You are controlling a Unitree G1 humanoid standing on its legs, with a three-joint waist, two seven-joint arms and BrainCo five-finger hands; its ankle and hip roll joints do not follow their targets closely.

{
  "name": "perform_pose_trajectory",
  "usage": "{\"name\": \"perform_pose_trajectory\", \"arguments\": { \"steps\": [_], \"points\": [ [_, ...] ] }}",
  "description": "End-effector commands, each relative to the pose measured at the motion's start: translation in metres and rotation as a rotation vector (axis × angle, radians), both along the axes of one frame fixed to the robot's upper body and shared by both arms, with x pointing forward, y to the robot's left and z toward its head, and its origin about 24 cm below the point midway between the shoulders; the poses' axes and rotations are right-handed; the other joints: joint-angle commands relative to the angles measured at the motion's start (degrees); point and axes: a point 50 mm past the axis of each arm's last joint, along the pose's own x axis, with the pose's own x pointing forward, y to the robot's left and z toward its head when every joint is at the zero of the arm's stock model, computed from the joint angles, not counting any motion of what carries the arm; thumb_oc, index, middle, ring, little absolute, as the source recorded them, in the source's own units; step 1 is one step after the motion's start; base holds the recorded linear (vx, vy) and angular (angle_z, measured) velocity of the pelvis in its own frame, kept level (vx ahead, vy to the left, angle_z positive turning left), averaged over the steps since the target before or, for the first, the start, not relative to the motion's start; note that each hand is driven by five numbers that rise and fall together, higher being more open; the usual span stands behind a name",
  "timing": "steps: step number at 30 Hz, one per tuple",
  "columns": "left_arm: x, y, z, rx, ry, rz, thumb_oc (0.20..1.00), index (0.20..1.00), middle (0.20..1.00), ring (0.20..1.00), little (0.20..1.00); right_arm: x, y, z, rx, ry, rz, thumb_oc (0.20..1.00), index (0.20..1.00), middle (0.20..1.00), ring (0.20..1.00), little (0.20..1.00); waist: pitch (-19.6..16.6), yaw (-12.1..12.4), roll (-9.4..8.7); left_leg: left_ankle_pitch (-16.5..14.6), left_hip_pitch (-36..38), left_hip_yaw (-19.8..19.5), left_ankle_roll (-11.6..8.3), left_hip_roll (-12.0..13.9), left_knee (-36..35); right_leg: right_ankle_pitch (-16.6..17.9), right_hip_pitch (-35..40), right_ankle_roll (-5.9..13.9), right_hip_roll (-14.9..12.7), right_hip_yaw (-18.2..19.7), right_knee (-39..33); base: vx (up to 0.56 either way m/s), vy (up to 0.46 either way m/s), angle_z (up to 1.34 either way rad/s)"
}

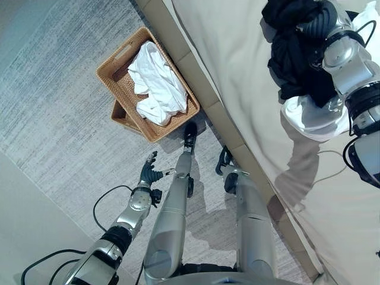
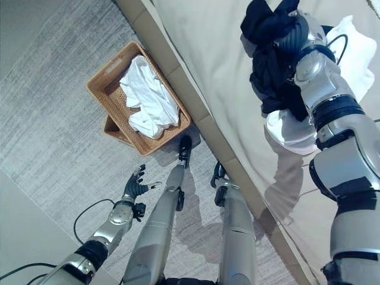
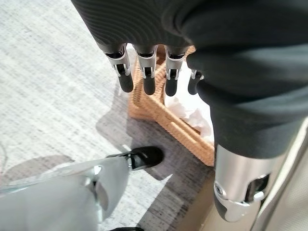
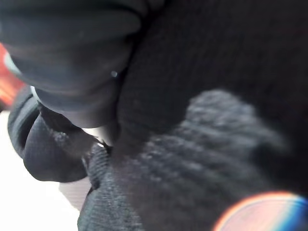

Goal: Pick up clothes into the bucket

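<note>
Down on the grey carpet (image 1: 53,107), a woven basket (image 1: 113,65) sits tight against the edge of the bed (image 1: 237,53), and it holds a crumpled white garment (image 1: 155,83) that fills most of its inside and rises to the rim. A second, lower basket (image 1: 122,116) peeks out from beneath it. Over the bed, the right hand (image 2: 294,35) is raised with a black garment (image 2: 270,71) bunched about it and hanging down; the fingers are buried in the cloth, so I cannot tell how they are set. A white piece of clothing (image 2: 291,133) hangs over the bed just under the black one. The left hand (image 1: 149,172) hangs low over the carpet near the basket, fingers straight and loose, holding nothing.
</note>
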Motion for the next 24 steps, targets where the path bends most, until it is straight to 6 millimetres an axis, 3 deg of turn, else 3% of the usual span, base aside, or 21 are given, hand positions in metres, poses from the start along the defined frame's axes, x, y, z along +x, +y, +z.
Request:
{"name": "perform_pose_trajectory", "arguments": {
  "steps": [1, 4, 5, 10, 12, 14, 16, 19, 22, 23, 24],
  "points": [
    [0.001, 0.020, 0.012, -0.005, -0.078, 0.081, 1.000, 1.000, 1.000, 1.000, 1.000, -0.029, -0.004, 0.055, 0.026, -0.259, 0.066, 0.200, 0.200, 0.200, 0.200, 0.200, 0.3, -0.6, -3.94, -10.0, 4.2, 0.2, -1.82, 1.1, 7.3, 12.6, 5.4, 6.07, -3.1, 4.4, -14.4, -0.03, 0.004, -0.02],
    [0.000, 0.023, 0.016, 0.002, -0.098, 0.090, 1.000, 1.000, 1.000, 1.000, 1.000, -0.041, -0.008, 0.068, 0.060, -0.347, 0.081, 0.200, 0.200, 0.200, 0.200, 0.200, 0.3, -0.8, -4.57, -11.0, 5.7, 0.4, -1.82, 1.0, 8.3, 12.5, 7.4, 6.05, -3.0, 4.6, -14.3, -0.05, 0.007, -0.02],
    [0.001, 0.026, 0.025, 0.006, -0.144, 0.085, 1.000, 1.000, 1.000, 1.000, 1.000, -0.053, -0.015, 0.078, 0.099, -0.448, 0.088, 0.200, 0.200, 0.200, 0.200, 0.200, 0.3, -1.1, -5.02, -12.0, 7.6, 0.6, -1.75, 0.9, 9.6, 12.3, 9.7, 6.05, -3.0, 4.8, -14.1, 0.00, 0.000, 0.00],
    [0.001, 0.036, 0.044, 0.031, -0.233, 0.084, 1.000, 1.000, 1.000, 1.000, 1.000, -0.071, -0.014, 0.089, 0.093, -0.569, 0.122, 0.200, 0.200, 0.200, 0.200, 0.200, 0.3, -1.2, -5.82, -13.8, 12.6, 1.3, -1.54, 1.3, 10.9, 11.8, 14.9, 6.03, -2.7, 5.1, -14.2, -0.03, 0.017, -0.05],
    [0.002, 0.037, 0.071, 0.023, -0.346, 0.034, 1.000, 1.000, 1.000, 1.000, 1.000, -0.080, -0.016, 0.095, 0.104, -0.618, 0.134, 0.200, 0.200, 0.200, 0.200, 0.200, 0.3, -1.3, -6.30, -15.6, 17.9, 2.1, -1.19, 1.5, 12.0, 11.2, 20.4, 6.09, -2.4, 5.5, -14.4, 0.00, 0.042, -0.24],
    [0.001, 0.038, 0.076, 0.014, -0.365, 0.022, 1.000, 1.000, 1.000, 1.000, 1.000, -0.080, -0.016, 0.095, 0.094, -0.615, 0.134, 0.200, 0.200, 0.200, 0.200, 0.200, 0.3, -1.3, -6.45, -15.7, 19.3, 2.4, -1.07, 1.6, 12.0, 11.5, 21.8, 6.09, -2.3, 5.7, -14.9, -0.01, 0.039, -0.16],
    [0.001, 0.039, 0.095, -0.012, -0.431, -0.028, 1.000, 1.000, 1.000, 1.000, 1.000, -0.083, -0.015, 0.097, 0.096, -0.629, 0.143, 0.200, 0.200, 0.200, 0.200, 0.200, 0.3, -1.6, -6.65, -16.4, 23.0, 3.1, -1.13, 1.9, 12.2, 11.5, 25.9, 6.25, -1.9, 6.2, -15.6, 0.02, 0.041, -0.15],
    [0.000, 0.039, 0.120, -0.067, -0.512, -0.099, 1.000, 1.000, 1.000, 1.000, 1.000, -0.079, -0.009, 0.091, 0.083, -0.584, 0.185, 0.200, 0.200, 0.200, 0.200, 0.200, -3.2, -2.2, -6.98, -16.5, 27.1, 4.0, -1.42, 2.5, 10.4, 11.9, 29.9, 6.46, -1.1, 6.5, -18.3, 0.07, 0.007, -0.21],
    [0.002, 0.026, 0.159, -0.111, -0.610, -0.264, 1.000, 1.000, 1.000, 1.000, 1.000, -0.069, -0.001, 0.074, 0.076, -0.481, 0.237, 0.200, 0.200, 0.200, 0.200, 0.200, -8.0, -3.2, -6.85, -15.9, 31.7, 4.9, -1.93, 3.2, 6.5, 11.9, 34.6, 6.80, -0.3, 5.9, -21.9, 0.09, -0.019, -0.21],
    [0.002, 0.026, 0.159, -0.111, -0.610, -0.265, 1.000, 1.000, 1.000, 1.000, 1.000, -0.070, -0.002, 0.074, 0.077, -0.482, 0.237, 0.200, 0.200, 0.200, 0.200, 0.200, -8.1, -3.2, -6.88, -15.5, 31.7, 4.9, -1.91, 3.2, 6.2, 12.3, 34.6, 6.79, -0.3, 5.9, -22.3, 0.06, -0.015, -0.03],
    [0.005, 0.015, 0.176, -0.121, -0.644, -0.356, 1.000, 1.000, 1.000, 1.000, 1.000, -0.063, 0.001, 0.065, 0.072, -0.418, 0.255, 0.200, 0.200, 0.200, 0.200, 0.200, -10.4, -3.6, -6.53, -15.3, 34.0, 5.2, -2.12, 3.6, 4.4, 11.9, 36.8, 6.96, 0.2, 5.7, -23.7, 0.03, 0.000, -0.04]
  ]
}}
